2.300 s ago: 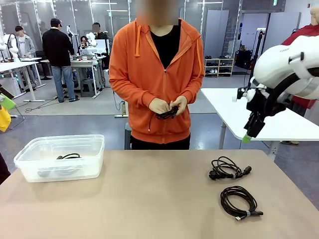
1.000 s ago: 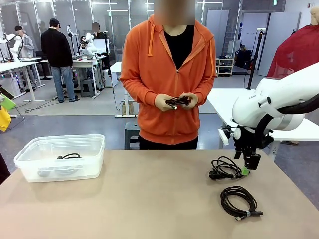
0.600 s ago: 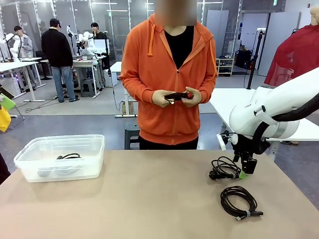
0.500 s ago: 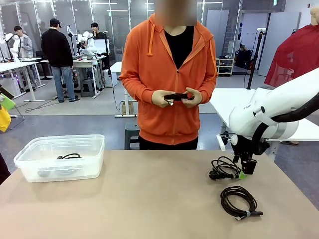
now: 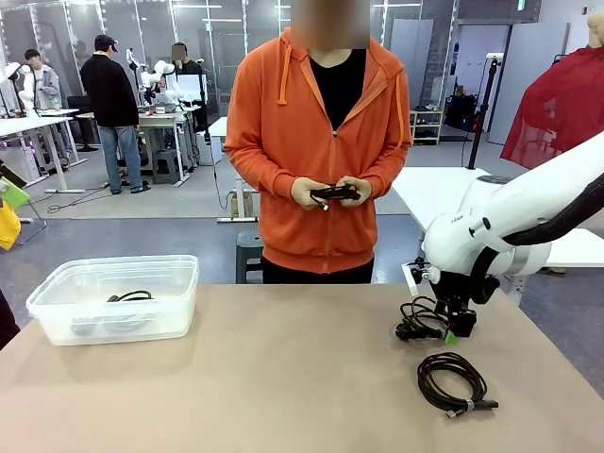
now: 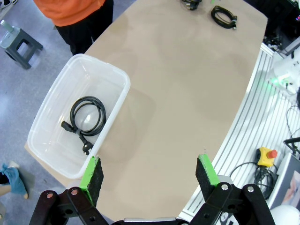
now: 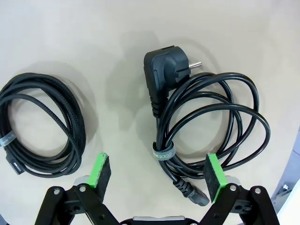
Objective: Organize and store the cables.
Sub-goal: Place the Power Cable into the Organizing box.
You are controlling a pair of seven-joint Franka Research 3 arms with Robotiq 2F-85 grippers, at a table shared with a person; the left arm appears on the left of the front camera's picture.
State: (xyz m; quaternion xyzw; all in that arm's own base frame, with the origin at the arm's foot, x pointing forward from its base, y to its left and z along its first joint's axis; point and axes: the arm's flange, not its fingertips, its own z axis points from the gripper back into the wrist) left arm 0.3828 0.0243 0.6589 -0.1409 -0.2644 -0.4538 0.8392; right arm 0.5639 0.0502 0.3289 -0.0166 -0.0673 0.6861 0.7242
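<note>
Left gripper point(image 6: 149, 157) hangs spread wide, high up by the clear bin point(image 6: 123, 83), which has one coiled cable point(image 6: 87, 116) inside. Person in the middle pinches another cable point(image 5: 332, 192) between both hands point(image 5: 307, 193). Right gripper point(image 7: 156, 159), fingers wide apart, sits just over the power-plug cable point(image 7: 159, 117), with the braided coil point(image 7: 77, 131) lying beside it.

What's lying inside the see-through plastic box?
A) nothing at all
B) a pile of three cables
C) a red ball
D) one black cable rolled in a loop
D: the left wrist view looks down into the clear plastic box, and a single coiled black cable lies on its floor, with nothing else beside it.
</note>
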